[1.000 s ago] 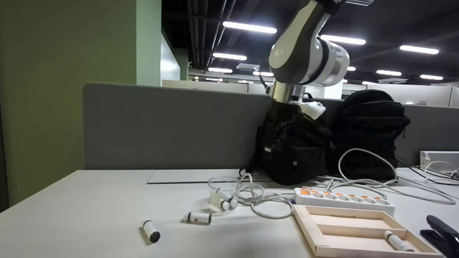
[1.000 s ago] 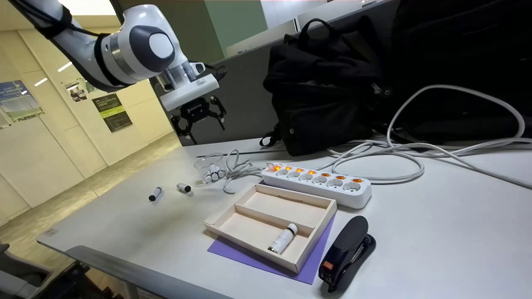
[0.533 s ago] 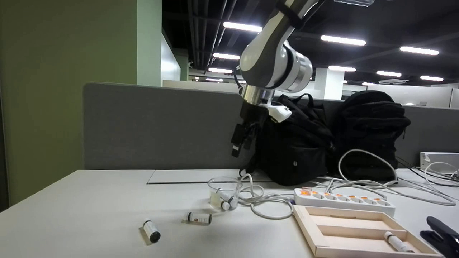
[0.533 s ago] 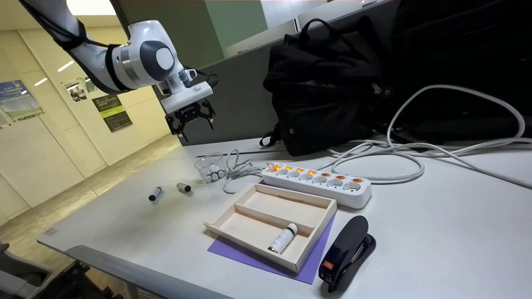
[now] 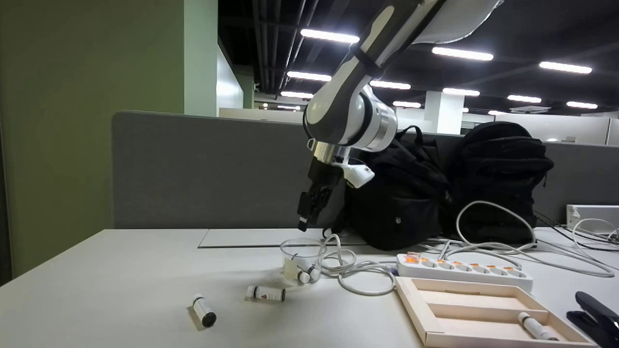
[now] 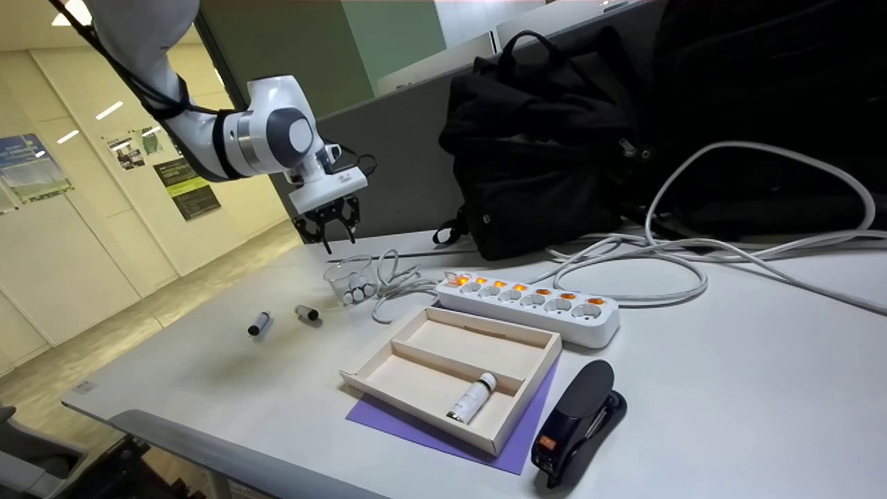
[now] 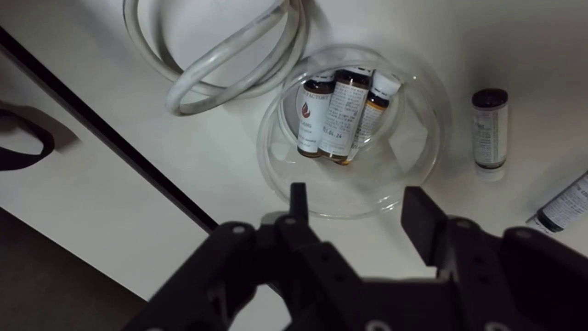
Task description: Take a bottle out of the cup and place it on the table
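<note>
The clear cup (image 7: 340,195) stands on the pale table (image 5: 145,270) and shows in both exterior views (image 5: 289,261) (image 6: 335,278). In the wrist view, three small white-labelled bottles lean together inside it: a left bottle (image 7: 314,122), a middle bottle (image 7: 343,117) and a right bottle (image 7: 369,119) with a white cap. My gripper (image 7: 353,190) is open and empty, pointing down above the cup (image 6: 340,245). In the wrist view its fingertips overlap the cup's near rim, apart from the bottles. In an exterior view the gripper (image 5: 303,224) is above the rim.
Two loose bottles lie beside the cup, a nearer one (image 5: 267,293) and a farther one (image 5: 204,312). White cable coils (image 5: 367,275) lie against the cup's other side. A power strip (image 6: 527,308), wooden tray (image 6: 360,367), stapler (image 6: 581,423) and black backpack (image 5: 396,208) stand beyond.
My gripper has come down and, in an exterior view, moved left past the backpack to above the cup. Its fingers stand closer together than before. The bottles and cup have not moved.
</note>
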Controlling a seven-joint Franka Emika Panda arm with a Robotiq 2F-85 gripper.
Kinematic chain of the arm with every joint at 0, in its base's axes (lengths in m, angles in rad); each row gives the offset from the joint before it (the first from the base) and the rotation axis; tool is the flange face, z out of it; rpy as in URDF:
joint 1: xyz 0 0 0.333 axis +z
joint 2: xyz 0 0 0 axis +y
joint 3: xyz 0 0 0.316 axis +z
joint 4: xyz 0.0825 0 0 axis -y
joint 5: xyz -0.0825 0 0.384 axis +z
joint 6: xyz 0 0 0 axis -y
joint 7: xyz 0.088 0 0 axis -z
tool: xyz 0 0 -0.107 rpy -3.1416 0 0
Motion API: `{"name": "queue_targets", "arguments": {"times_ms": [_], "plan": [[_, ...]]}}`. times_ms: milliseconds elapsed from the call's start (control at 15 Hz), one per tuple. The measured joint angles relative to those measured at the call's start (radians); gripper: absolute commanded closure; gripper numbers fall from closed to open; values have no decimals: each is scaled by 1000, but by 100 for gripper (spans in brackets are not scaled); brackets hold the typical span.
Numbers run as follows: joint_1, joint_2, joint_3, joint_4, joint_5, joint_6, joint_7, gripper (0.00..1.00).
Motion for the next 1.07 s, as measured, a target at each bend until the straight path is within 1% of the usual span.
{"name": "queue_targets", "arguments": {"times_ms": [133,200,333,400,467,533,600,667,733,800,867,1000,1067], "plan": [[0,39,5,31,0,-1,-4,87],[0,57,7,45,-1,-1,-5,95],[1,93,9,69,-5,-4,-6,93],[1,110,9,80,-10,-6,-6,96],[1,126,8,90,-16,-10,-6,91],[1,142,6,101,-20,-15,-6,66],[1,158,4,112,-22,-20,-6,66],[1,172,2,121,-24,-23,-6,62],[1,185,-1,131,-28,-29,-6,54],[1,196,-4,140,-34,-34,-6,89],[1,206,-5,148,-38,-39,-6,89],[2,216,-6,163,-41,-47,-6,98],[3,217,-6,168,-41,-54,-6,100]]}}
